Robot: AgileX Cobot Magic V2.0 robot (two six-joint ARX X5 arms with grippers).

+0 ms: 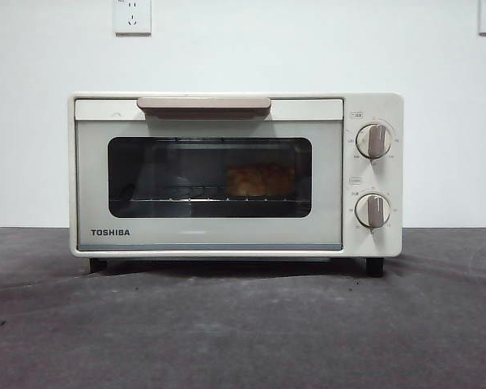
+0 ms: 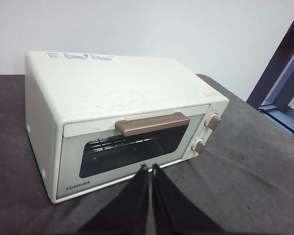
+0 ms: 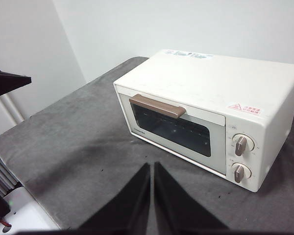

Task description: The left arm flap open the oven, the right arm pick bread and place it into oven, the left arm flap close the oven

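Nearest, both grippers hung above the grey table (image 1: 243, 324), short of the oven and touching nothing. The left gripper (image 2: 149, 169) had its jaws pressed together, empty, its tips pointing at the lower edge of the oven (image 2: 122, 122) door. The right gripper (image 3: 152, 166) was likewise clenched and empty, well apart from the oven's front. Farther back, the oven stood with its door closed, the beige handle (image 1: 203, 104) along the top. Behind the dark window, the bread (image 1: 257, 180) sat on the wire rack (image 1: 178, 197), right of centre, far from either gripper's fingers.
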